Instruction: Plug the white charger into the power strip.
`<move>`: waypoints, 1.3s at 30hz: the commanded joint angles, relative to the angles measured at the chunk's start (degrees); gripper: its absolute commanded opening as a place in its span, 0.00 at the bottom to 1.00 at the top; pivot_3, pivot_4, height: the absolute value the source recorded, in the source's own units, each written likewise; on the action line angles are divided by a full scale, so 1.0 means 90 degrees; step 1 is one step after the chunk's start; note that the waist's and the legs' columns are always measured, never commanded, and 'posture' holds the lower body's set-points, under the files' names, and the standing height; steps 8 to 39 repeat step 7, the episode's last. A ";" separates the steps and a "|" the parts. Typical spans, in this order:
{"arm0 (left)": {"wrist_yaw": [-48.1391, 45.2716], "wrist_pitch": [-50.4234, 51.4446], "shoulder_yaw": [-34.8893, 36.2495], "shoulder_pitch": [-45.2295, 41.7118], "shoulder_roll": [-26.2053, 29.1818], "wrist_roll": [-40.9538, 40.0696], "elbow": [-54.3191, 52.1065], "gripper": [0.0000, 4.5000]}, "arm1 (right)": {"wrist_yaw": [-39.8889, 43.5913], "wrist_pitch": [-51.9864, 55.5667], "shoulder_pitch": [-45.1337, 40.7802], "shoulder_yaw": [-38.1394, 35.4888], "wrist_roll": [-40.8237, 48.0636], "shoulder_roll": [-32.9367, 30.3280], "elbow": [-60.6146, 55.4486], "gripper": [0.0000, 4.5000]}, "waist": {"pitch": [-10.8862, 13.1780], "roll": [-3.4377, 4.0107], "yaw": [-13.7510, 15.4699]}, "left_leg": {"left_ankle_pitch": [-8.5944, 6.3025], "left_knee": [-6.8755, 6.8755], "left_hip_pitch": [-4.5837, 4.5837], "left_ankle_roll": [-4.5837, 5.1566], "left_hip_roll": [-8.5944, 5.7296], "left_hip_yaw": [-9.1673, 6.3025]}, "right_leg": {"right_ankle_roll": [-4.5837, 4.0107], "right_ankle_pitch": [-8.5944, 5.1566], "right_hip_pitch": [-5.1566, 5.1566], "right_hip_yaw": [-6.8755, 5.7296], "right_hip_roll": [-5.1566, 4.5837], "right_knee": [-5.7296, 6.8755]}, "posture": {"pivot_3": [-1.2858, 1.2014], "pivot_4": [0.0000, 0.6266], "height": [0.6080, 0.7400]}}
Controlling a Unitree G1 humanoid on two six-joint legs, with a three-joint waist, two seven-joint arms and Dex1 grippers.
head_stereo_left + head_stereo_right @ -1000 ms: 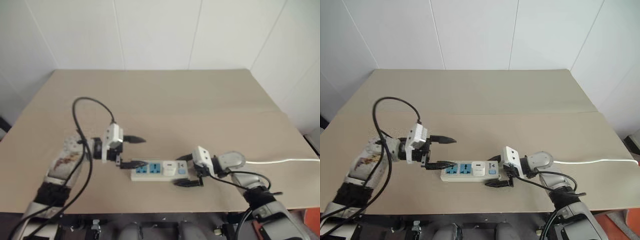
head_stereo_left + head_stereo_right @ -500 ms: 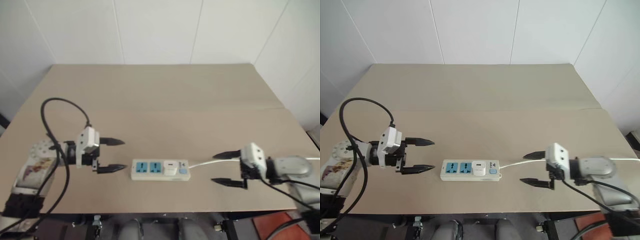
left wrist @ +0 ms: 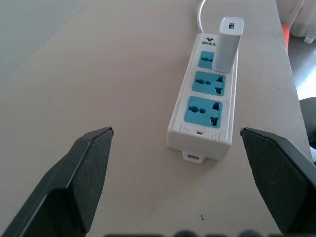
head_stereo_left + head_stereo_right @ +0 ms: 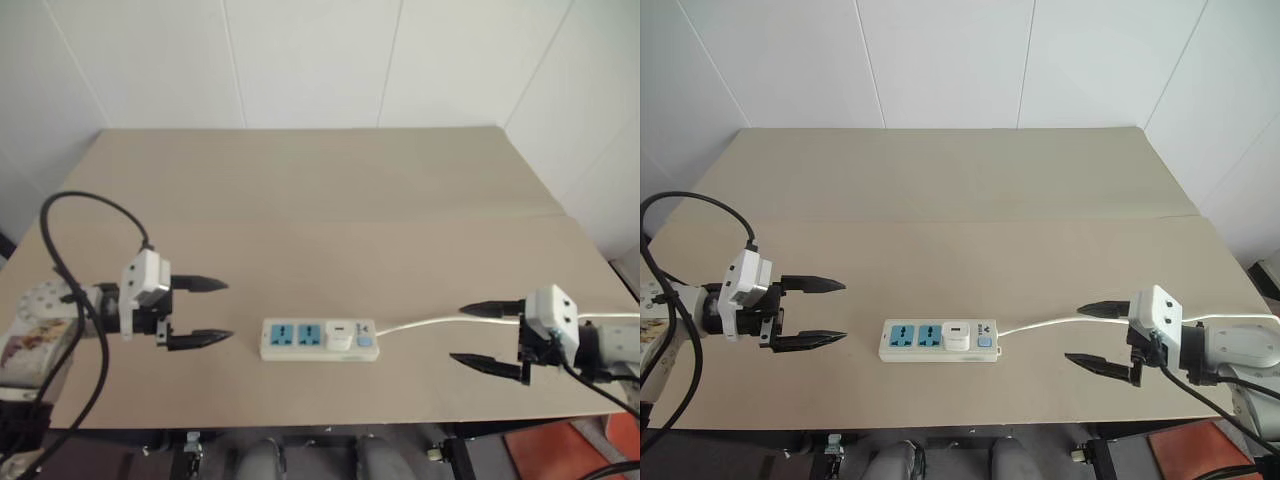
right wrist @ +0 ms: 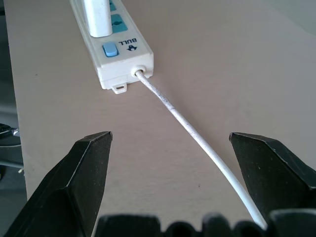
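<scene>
White charger [image 3: 226, 43] stands upright in the power strip [image 4: 319, 340], in the socket nearest its switch. Left gripper [image 4: 198, 311] and right gripper [image 4: 492, 339] sit wide open, empty, well clear of the strip's ends. Looks done; keep both off the cable [image 5: 190, 131].

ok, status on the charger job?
Both claws open, left claw and right claw clear of power strip. White charger standing plugged in. Nothing obstructing.

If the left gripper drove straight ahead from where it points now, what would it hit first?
Most likely the near end of the power strip, which lies ahead between the open fingers of the left gripper, with bare table between. The gripper seems raised, so depth is uncertain.
</scene>
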 commanded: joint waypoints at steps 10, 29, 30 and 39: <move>-0.0037 0.0139 0.0157 -0.0015 0.0065 -0.0183 -0.0192 1.00 | -0.0042 -0.0008 -0.0155 -0.0053 0.0087 0.0024 -0.0104 0.99 | 0.0000 0.0000 -0.0005 | 0.0000 0.0000 0.0001 0.0000 0.0000 0.0000 | 0.0000 0.0000 0.0000 0.0001 0.0000 0.0002 | 0.52 0.24 1.00; -0.0037 0.0139 0.0157 -0.0015 0.0065 -0.0183 -0.0192 1.00 | -0.0042 -0.0008 -0.0155 -0.0053 0.0087 0.0024 -0.0104 0.99 | 0.0000 0.0000 -0.0005 | 0.0000 0.0000 0.0001 0.0000 0.0000 0.0000 | 0.0000 0.0000 0.0000 0.0001 0.0000 0.0002 | 0.52 0.24 1.00; -0.0037 0.0139 0.0157 -0.0015 0.0065 -0.0183 -0.0192 1.00 | -0.0042 -0.0008 -0.0155 -0.0053 0.0087 0.0024 -0.0104 0.99 | 0.0000 0.0000 -0.0005 | 0.0000 0.0000 0.0001 0.0000 0.0000 0.0000 | 0.0000 0.0000 0.0000 0.0001 0.0000 0.0002 | 0.52 0.24 1.00; -0.0037 0.0139 0.0157 -0.0015 0.0065 -0.0183 -0.0192 1.00 | -0.0042 -0.0008 -0.0155 -0.0053 0.0087 0.0024 -0.0104 0.99 | 0.0000 0.0000 -0.0005 | 0.0000 0.0000 0.0001 0.0000 0.0000 0.0000 | 0.0000 0.0000 0.0000 0.0001 0.0000 0.0002 | 0.52 0.24 1.00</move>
